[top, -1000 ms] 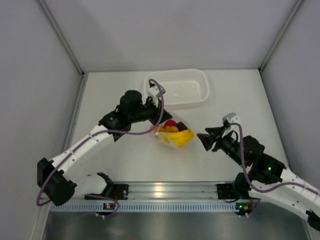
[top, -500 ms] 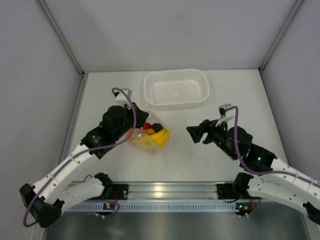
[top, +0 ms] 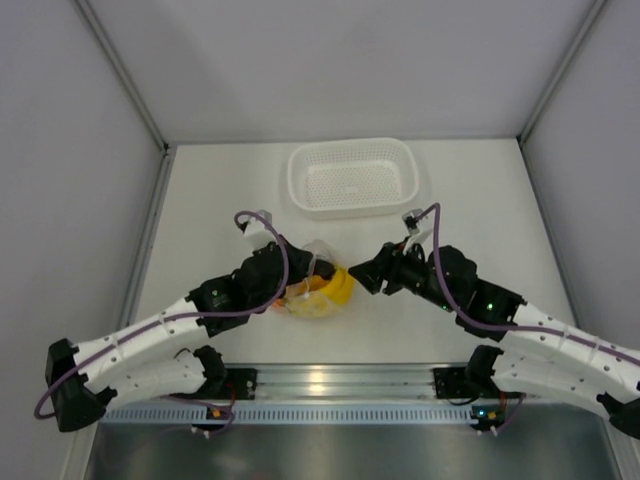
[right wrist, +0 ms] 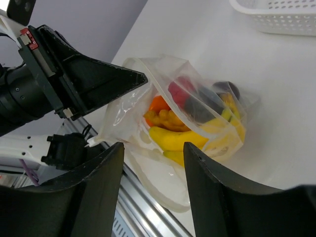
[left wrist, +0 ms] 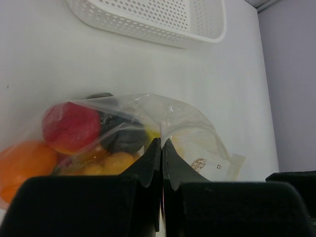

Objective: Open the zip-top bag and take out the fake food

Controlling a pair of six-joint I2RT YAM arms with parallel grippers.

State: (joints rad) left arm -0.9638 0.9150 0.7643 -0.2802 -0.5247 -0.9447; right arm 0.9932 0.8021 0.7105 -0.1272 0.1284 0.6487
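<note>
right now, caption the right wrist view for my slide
Open right gripper faces the zip-top bag of fake food, its edge pinched by the left gripper.

The left arm (top: pixel 150 335) and right arm (top: pixel 560 340) are made of white links and black joints — purple cables (top: pixel 276 262) are looped along each. Black wedge-shaped fingers (right wrist: pixel 84 197) are fitted.

Zip-top bag (left wrist: pixel 187 121): clear plastic film, glossy, crinkled.
Fake food (right wrist: pixel 170 121): smooth moulded plastic, light sheen.
Basket (left wrist: pixel 148 19): white perforated plastic, matt.
Table (top: pixel 230 190): white, smooth, matt.
Left gripper (left wrist: pixel 161 148), right gripper (right wrist: pixel 154 145): black plastic, matt, faintly grained.
Rail (top: pixel 340 380): bare metal, ribbed, reflective.
</note>
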